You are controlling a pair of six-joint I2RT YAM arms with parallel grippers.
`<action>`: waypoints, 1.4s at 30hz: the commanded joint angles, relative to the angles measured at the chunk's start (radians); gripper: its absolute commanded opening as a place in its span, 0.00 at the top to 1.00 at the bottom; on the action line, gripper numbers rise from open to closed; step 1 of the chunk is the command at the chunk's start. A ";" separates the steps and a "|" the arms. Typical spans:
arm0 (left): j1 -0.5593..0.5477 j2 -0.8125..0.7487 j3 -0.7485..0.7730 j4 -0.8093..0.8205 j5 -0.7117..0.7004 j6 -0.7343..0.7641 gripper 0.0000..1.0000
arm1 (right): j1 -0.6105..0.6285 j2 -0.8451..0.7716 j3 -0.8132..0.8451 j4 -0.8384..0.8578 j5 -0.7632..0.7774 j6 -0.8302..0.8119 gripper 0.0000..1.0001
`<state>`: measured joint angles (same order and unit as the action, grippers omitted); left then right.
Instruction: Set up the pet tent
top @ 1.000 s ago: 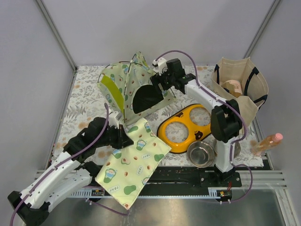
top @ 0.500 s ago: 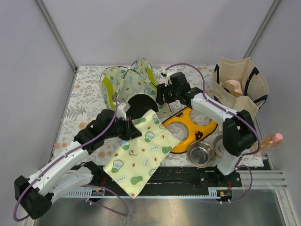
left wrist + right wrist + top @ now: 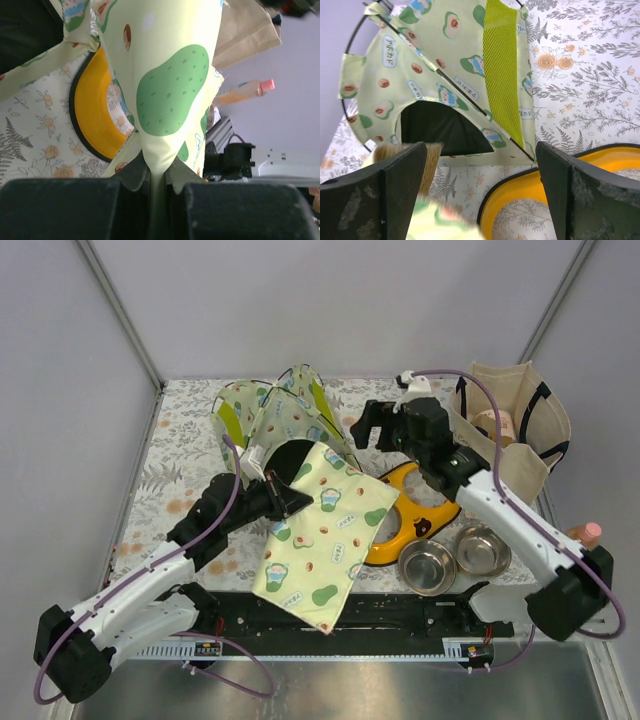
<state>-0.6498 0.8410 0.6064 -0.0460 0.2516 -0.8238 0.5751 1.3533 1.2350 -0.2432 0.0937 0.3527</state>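
The pet tent (image 3: 275, 420), avocado-print with lime panels and black poles, stands at the back of the table with its dark opening toward me; it also shows in the right wrist view (image 3: 445, 85). My left gripper (image 3: 292, 500) is shut on an edge of the flat avocado-print mat (image 3: 320, 530), holding it raised in front of the tent opening; the mat fills the left wrist view (image 3: 165, 85). My right gripper (image 3: 372, 430) is open and empty, above the table to the right of the tent, apart from it.
An orange feeder (image 3: 405, 515) lies right of the mat, partly under it. Two steel bowls (image 3: 428, 567) sit near the front right. A beige tote bag (image 3: 515, 430) stands at the back right. A bottle (image 3: 583, 533) stands at the right edge.
My left gripper has lifted and carried the mat up and right toward the tent opening. My right gripper has risen away from the tent and drawn back to the right.
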 commanded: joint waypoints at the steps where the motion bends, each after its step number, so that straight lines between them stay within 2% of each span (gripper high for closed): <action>1: 0.032 0.042 -0.046 0.289 -0.064 -0.032 1.00 | 0.003 -0.175 -0.136 0.067 0.020 0.086 0.02; 3: 0.051 0.064 -0.069 0.342 -0.090 -0.032 1.00 | 0.003 -0.239 -0.208 0.114 -0.040 0.112 0.05; 8: 0.131 0.142 -0.157 0.559 -0.054 -0.089 1.00 | 0.034 -0.321 -0.348 0.177 -0.170 0.155 0.11; 13: 0.156 0.202 -0.217 0.685 -0.063 -0.141 1.00 | 0.095 -0.292 -0.404 0.206 -0.175 0.161 0.14; 18: 0.197 0.181 -0.304 0.767 -0.109 -0.159 1.00 | 0.138 -0.205 -0.437 0.291 -0.158 0.170 0.17; 21: 0.217 0.141 -0.339 0.767 -0.135 -0.160 1.00 | 0.150 -0.143 -0.448 0.332 -0.137 0.178 0.19; 28: 0.230 0.007 -0.398 0.624 -0.247 -0.141 1.00 | 0.177 -0.023 -0.431 0.415 -0.115 0.195 0.25; 34: 0.234 -0.049 -0.416 0.518 -0.317 -0.141 1.00 | 0.190 0.073 -0.385 0.488 -0.137 0.213 0.41; 36: 0.236 -0.056 -0.419 0.518 -0.321 -0.137 1.00 | 0.195 0.102 -0.376 0.541 -0.162 0.224 0.51; 38: 0.236 -0.046 -0.407 0.529 -0.295 -0.117 1.00 | 0.203 0.128 -0.367 0.570 -0.184 0.232 0.67; 40: 0.236 -0.014 -0.366 0.546 -0.218 -0.092 1.00 | 0.215 0.133 -0.359 0.582 -0.192 0.241 0.80; 42: 0.236 0.010 -0.324 0.543 -0.161 -0.098 1.00 | 0.232 0.126 -0.359 0.588 -0.178 0.243 0.87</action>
<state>-0.4103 0.8165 0.2031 0.4503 -0.0200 -0.9497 0.7635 1.4872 0.8185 0.2249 -0.0525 0.5751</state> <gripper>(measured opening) 0.105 0.185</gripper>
